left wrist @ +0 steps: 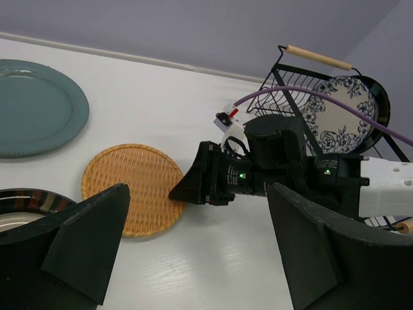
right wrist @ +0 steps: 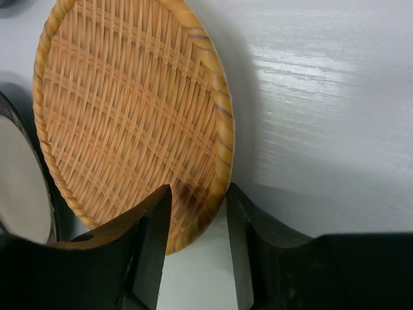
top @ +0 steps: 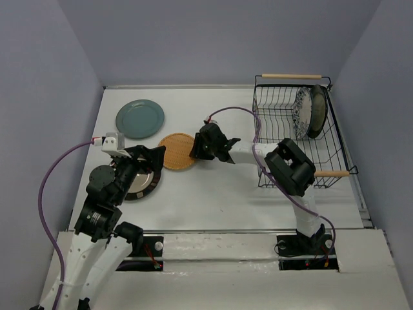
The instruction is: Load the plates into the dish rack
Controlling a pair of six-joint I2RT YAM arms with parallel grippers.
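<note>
- From above and behind the arms, the dish rack (top: 332,139) stands at the far right of the table (top: 219,200). A floral plate (top: 301,113) and a dark plate (top: 317,111) already stand upright in it.
- Three plates lie flat to the left: the teal plate (top: 140,119) farthest back, the woven plate (top: 175,152) in the middle, and the striped plate (top: 143,184) partly under the left arm.
- The right fingers (top: 200,150) reach the woven plate's right edge, but this view cannot show whether they grip it.
- On the left wrist camera, the left fingers (left wrist: 90,245) are spread wide and hold nothing. They hover by the striped plate (left wrist: 19,206).
- This view alone shows the right fingers (left wrist: 184,192) side-on, low to the table, with their tips at the rim of the woven plate (left wrist: 132,187). The dish rack (left wrist: 287,81) is beyond them.
- On the right wrist camera, the right fingers (right wrist: 145,252) straddle the rim of the woven plate (right wrist: 129,110), one over the weave and one outside it. A sliver of table shows beside the outer one, so I judge them still closing, not yet clenched. No other view shows this gap.
- The bite on the rim looks shallow. Closing off-centre could shove the plate into the striped plate (right wrist: 19,187) just beside it.
- Lifted by one edge, the plate may pivot or slip out on the way to the rack.
</note>
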